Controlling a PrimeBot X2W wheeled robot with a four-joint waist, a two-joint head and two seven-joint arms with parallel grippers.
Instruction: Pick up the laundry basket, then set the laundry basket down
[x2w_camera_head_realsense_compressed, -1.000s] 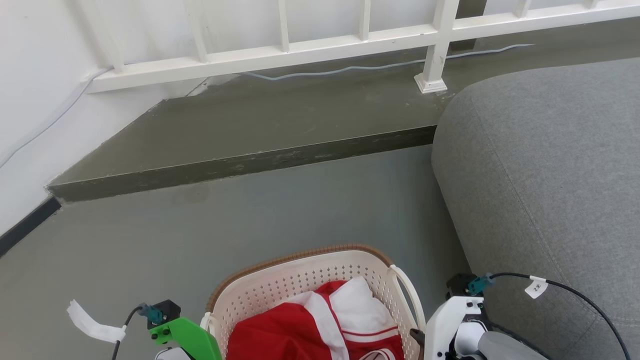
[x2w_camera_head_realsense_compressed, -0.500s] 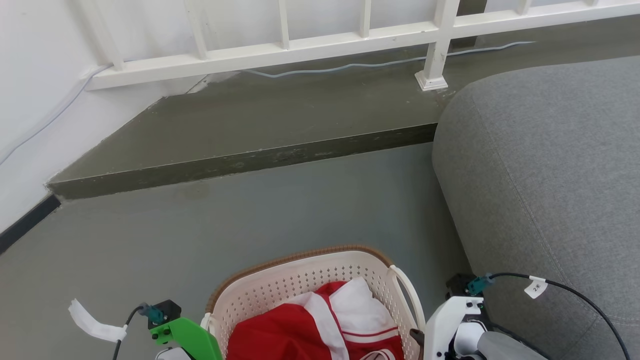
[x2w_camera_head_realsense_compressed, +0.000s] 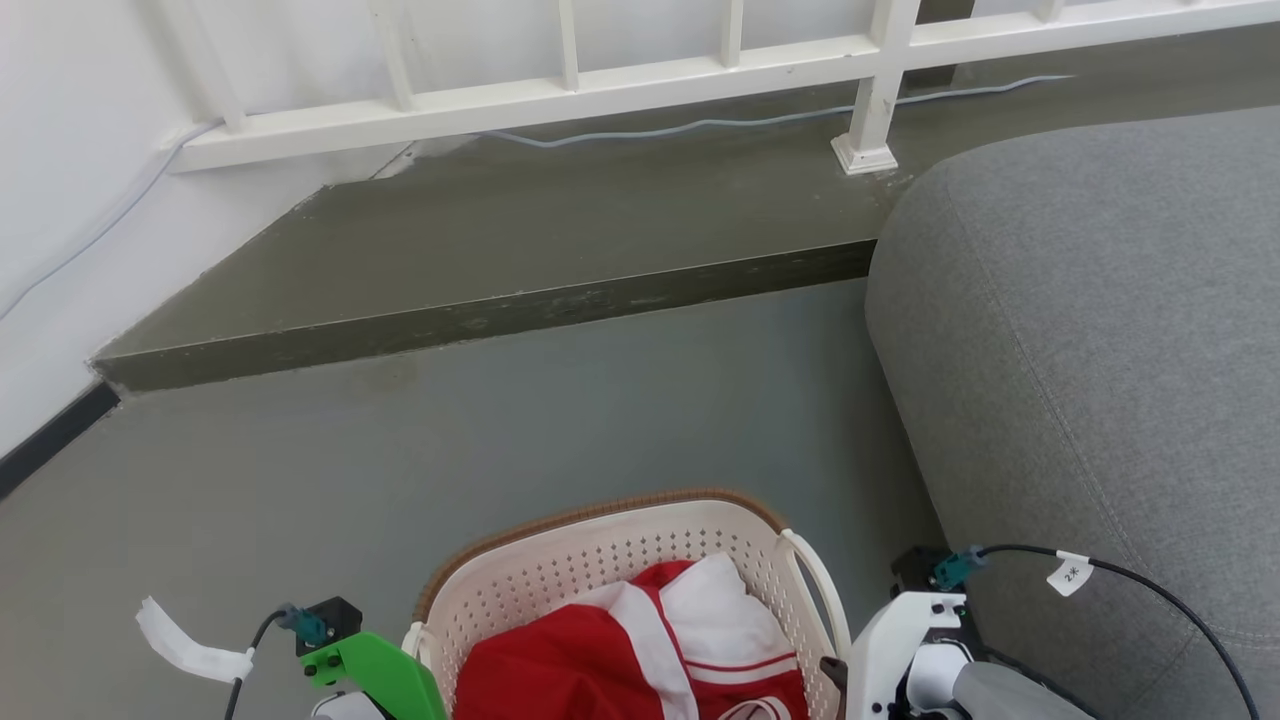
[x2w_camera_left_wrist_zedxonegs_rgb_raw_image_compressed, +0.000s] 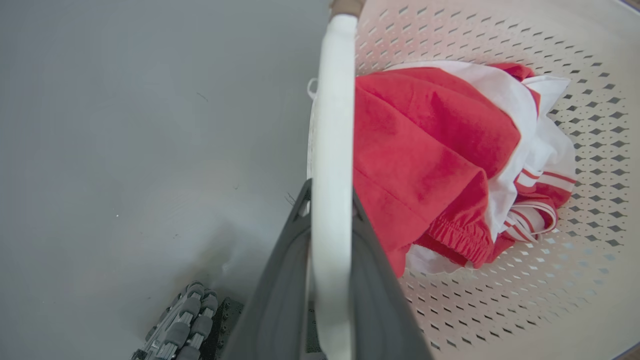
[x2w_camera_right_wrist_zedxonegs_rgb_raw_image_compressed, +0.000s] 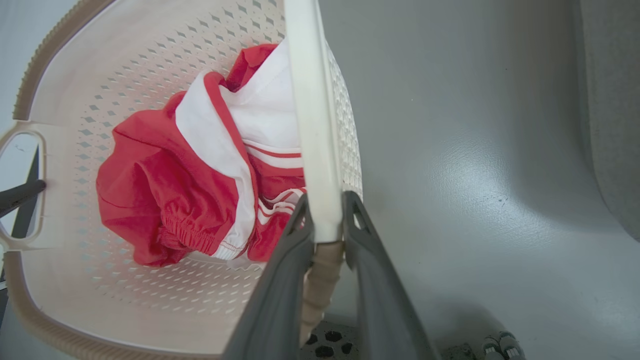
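So, both arms are holding the laundry basket (x2w_camera_head_realsense_compressed: 600, 565) right now. It's sitting low in the middle of the head view, over the grey floor (x2w_camera_head_realsense_compressed: 500, 440) and just beside the grey sofa (x2w_camera_head_realsense_compressed: 1100, 330) on the robot's right.

The left gripper (x2w_camera_left_wrist_zedxonegs_rgb_raw_image_compressed: 330, 195) is pinching narrow around the left loop handle (x2w_camera_left_wrist_zedxonegs_rgb_raw_image_compressed: 332, 100), with the white bar running straight up between its dark fingers. The right gripper (x2w_camera_right_wrist_zedxonegs_rgb_raw_image_compressed: 327, 202) is doing the same on the right loop handle (x2w_camera_right_wrist_zedxonegs_rgb_raw_image_compressed: 310, 125), jaws nearly closed on it just above the brown woven-look rim (x2w_camera_right_wrist_zedxonegs_rgb_raw_image_compressed: 320, 280).

What everything's hanging on, I think, is that the basket is lying squarely between the two grippers. Its long axis is running left to right from one handle to the other, so neither arm is nearer. I'm guessing it's already hanging off the floor, though I can't be sure. Setting it down is going to need both arms dropping evenly, or the red-and-white clothes (x2w_camera_left_wrist_zedxonegs_rgb_raw_image_compressed: 425, 150) are sliding to one end. With the sofa that close, straight down is looking safer than sideways.

As for writing, a small white tag (x2w_camera_head_realsense_compressed: 1071, 574) on the right arm's cable is showing a "2" plus a mark I can't read. The white tape flag (x2w_camera_head_realsense_compressed: 185, 650) on the left cable is showing nothing legible.
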